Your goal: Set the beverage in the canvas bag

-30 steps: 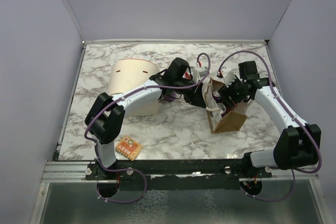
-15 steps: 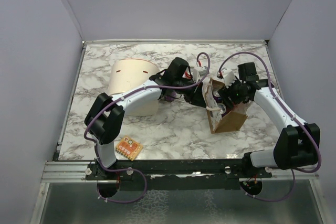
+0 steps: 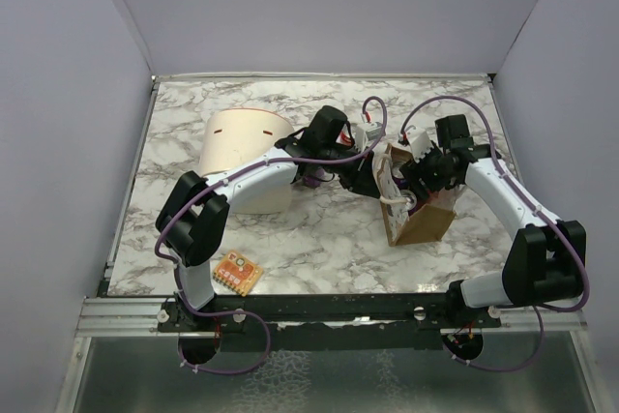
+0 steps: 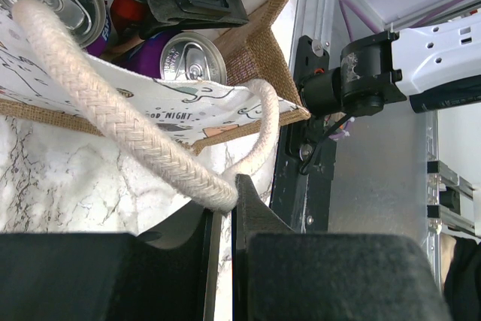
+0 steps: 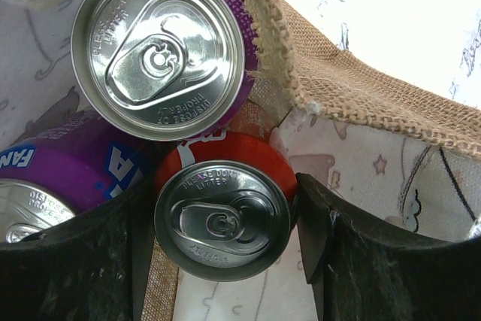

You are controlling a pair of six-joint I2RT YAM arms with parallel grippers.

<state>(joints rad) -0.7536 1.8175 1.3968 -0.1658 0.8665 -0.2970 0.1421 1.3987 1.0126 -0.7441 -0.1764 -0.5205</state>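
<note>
Canvas bag [image 5: 359, 101] holds red can [image 5: 223, 222], apparently in right gripper [image 5: 222, 240].

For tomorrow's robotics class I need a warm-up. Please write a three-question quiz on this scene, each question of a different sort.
1. True or false: the left end effector is shut on the rope handle of the canvas bag.
2. Multiple choice: the can between the fingers of the right end effector is A purple, B red, C green.
3. Short answer: how many purple cans show in the right wrist view?

Key
1. True.
2. B. The red can stands inside the bag, with a finger on each side of it.
3. Two: one with its lid facing the camera, and one at the lower left.
</note>
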